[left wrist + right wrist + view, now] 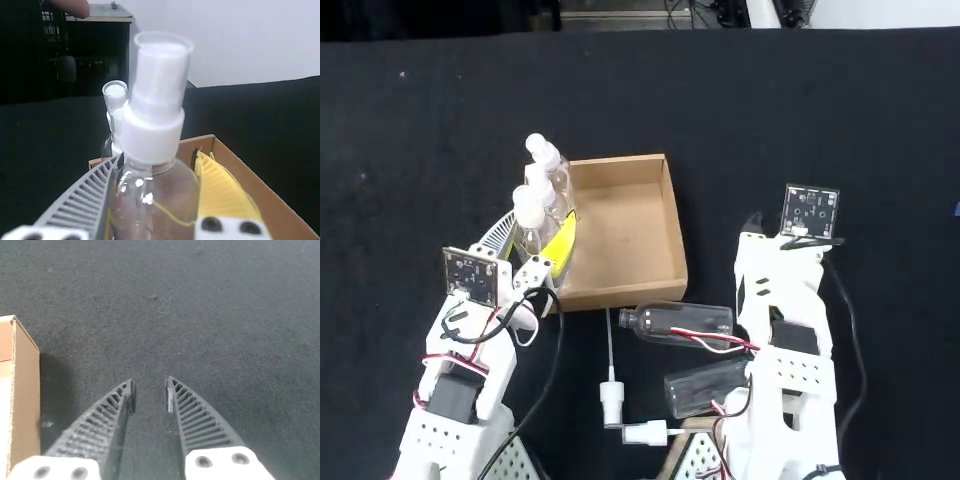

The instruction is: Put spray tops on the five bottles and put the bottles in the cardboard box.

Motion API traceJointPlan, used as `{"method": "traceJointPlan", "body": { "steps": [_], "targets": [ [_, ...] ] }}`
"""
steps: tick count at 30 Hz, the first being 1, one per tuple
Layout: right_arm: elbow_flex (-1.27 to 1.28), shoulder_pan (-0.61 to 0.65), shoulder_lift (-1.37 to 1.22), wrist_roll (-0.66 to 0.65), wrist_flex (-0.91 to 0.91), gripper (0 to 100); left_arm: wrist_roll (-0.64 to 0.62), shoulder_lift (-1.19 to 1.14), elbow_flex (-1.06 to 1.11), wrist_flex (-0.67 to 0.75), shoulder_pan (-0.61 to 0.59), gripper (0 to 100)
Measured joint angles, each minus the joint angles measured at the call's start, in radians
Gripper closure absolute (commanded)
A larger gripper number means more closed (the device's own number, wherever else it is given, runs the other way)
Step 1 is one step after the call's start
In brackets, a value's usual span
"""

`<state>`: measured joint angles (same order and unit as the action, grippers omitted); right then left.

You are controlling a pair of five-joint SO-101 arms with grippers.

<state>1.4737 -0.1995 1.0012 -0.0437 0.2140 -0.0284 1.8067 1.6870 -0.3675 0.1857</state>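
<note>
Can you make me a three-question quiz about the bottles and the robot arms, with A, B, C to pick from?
1. Where are the two bottles with no tops?
A. In the box
B. Lying on the table
C. Behind the box

2. How many bottles wear spray tops?
A. One
B. Five
C. Three

3. How is the right end effector?
A. Open and empty
B. Shut on a bottle
C. Shut on a top

Answers: 1 B, both lie by the right arm. 2 C, three white tops show at the box's edge. 3 A, its fingers are apart, nothing between.
</note>
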Motion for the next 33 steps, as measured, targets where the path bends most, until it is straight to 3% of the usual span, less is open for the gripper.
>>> {"method": "traceJointPlan", "body": {
  "steps": [33],
  "targets": [
    [0.0, 0.0, 0.0, 0.0, 0.0, 91.3, 0.074, 0.0, 0.0, 0.037, 0.0, 94]
  ]
}}
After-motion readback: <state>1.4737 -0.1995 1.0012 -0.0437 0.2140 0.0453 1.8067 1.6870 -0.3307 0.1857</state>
